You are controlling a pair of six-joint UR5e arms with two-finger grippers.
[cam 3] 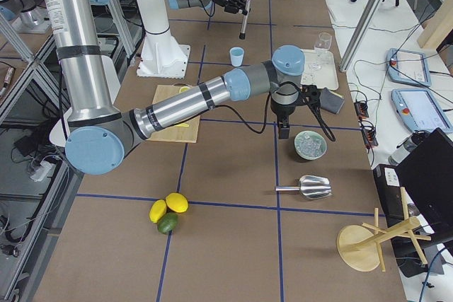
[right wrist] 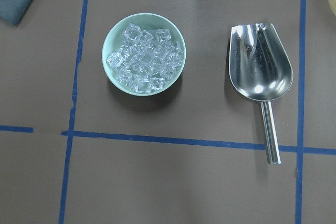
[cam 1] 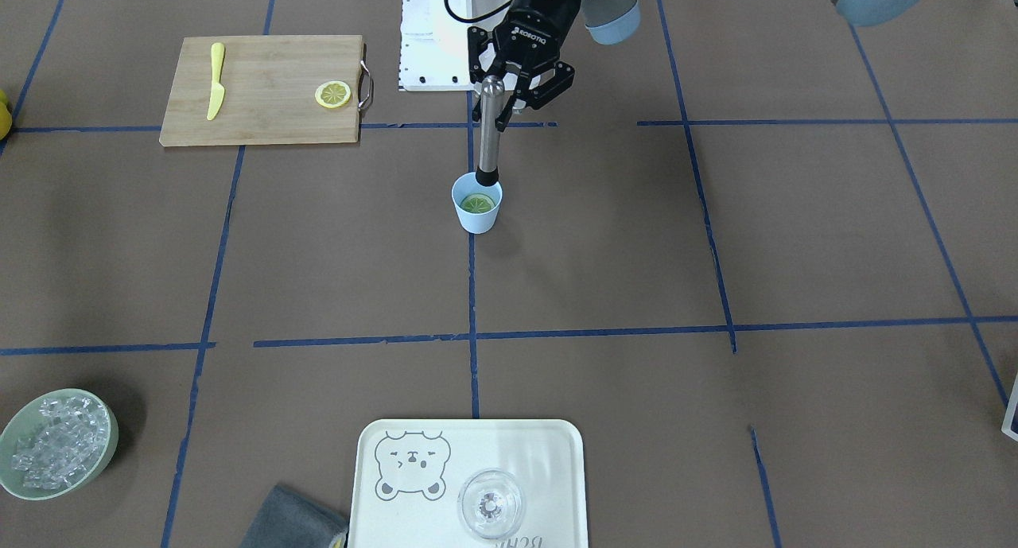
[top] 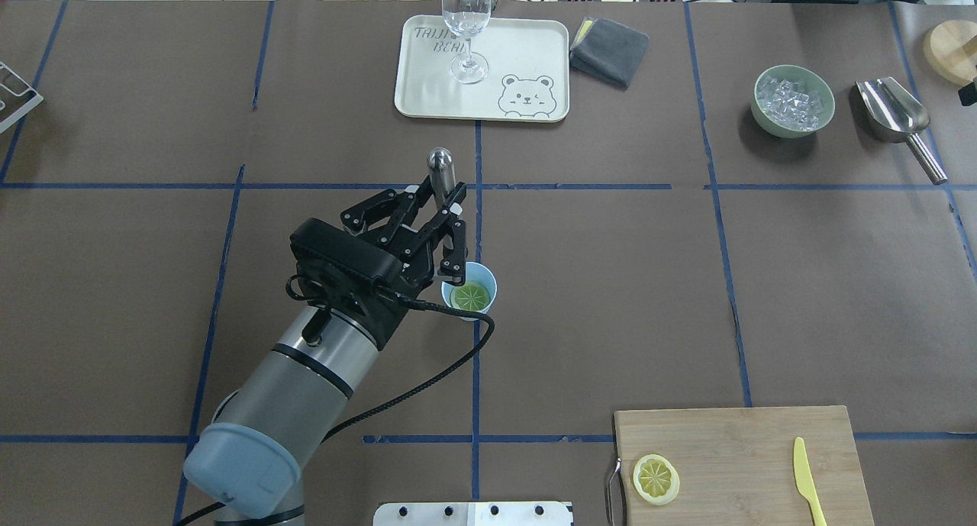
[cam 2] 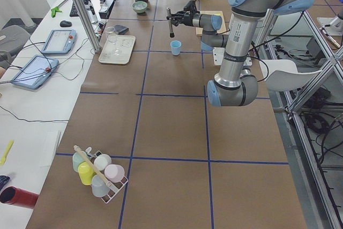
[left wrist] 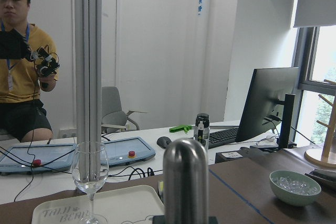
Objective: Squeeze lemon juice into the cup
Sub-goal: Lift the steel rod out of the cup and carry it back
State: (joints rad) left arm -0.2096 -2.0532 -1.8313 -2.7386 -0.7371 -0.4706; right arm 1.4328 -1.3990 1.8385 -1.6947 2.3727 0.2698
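Note:
The light-blue cup (cam 1: 477,214) stands near the table's middle, also in the overhead view (top: 482,278). A lemon slice (cam 1: 479,204) lies flat inside it (top: 469,295). My left gripper (cam 1: 495,112) is shut on a steel muddler (cam 1: 488,138) held upright; its black tip hangs in the air above the cup. In the overhead view the gripper (top: 439,205) is just left of the cup. A second lemon slice (top: 656,479) lies on the cutting board. My right gripper (cam 3: 283,129) hangs by the ice bowl; I cannot tell if it is open.
A wooden cutting board (top: 763,450) holds a yellow knife (top: 807,480). A cream tray (top: 527,53) bears a clear glass (top: 465,22). A grey cloth (top: 608,50), a green ice bowl (right wrist: 112,35) and a steel scoop (right wrist: 261,72) lie at the far right.

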